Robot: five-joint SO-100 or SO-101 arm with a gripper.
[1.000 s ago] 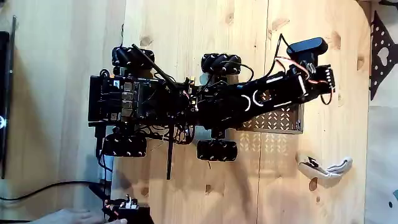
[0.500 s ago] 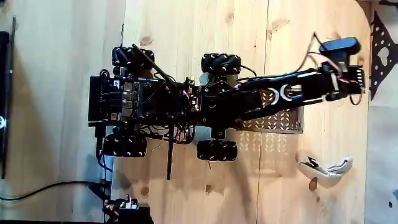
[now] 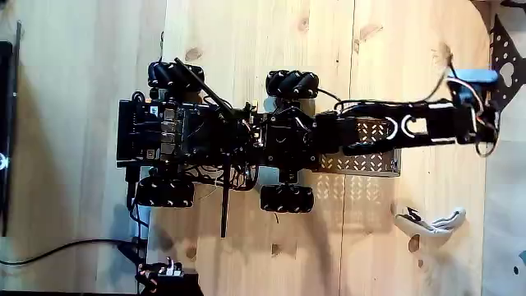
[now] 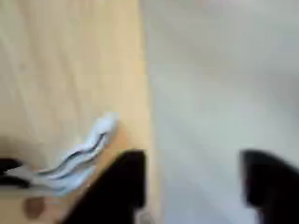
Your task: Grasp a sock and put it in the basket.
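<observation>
Stretched further right than a second ago, the arm lies nearly straight, sock [image 3: 431,221] unmoved on the wooden floor [image 3: 246,49] below it in the fixed view, gripper [image 4: 192,182] apart and seemingly empty in the blurred wrist view, basket [image 3: 362,160] beneath the arm.

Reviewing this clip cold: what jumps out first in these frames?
In the fixed view, a black wheeled robot stretches its arm far right across the wooden floor, over the grey basket. The pale sock lies alone lower right; the blurred wrist view shows it left of the open end effector.
</observation>
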